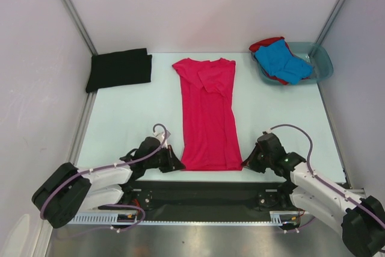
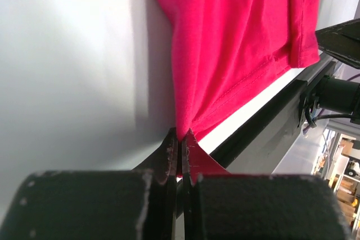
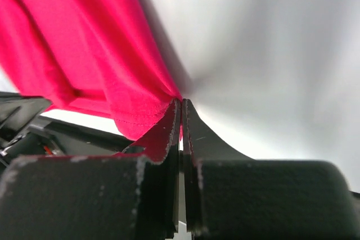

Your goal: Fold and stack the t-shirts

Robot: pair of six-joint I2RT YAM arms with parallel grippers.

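The left gripper is pressed shut on the near left corner of the pink shirt, with a pinch of hem caught between its jaws. The right gripper is likewise clamped on the near right corner, where the cloth is drawn into a small peak at its tips. Both corners are held low, close to the table near its front edge.

Outward from the grippers, the pink shirt is laid lengthwise down the middle of the table. Its sides are folded in so that a long narrow strip is formed, collar at the far end and hem at the near end. A black shirt is set folded at the far left, well apart from the strip. At the far right, a blue shirt and a red shirt are heaped in a basin, the blue one on top.

The step in hand is judged to be the end-to-end fold of the pink shirt: the hem is gripped but not yet lifted. For the next move, both corners would need to be raised together and carried toward the collar at an even pace, so that the hem is kept straight and the strip is not skewed. Stacking, and the two shirts in the basin, are not yet dealt with.
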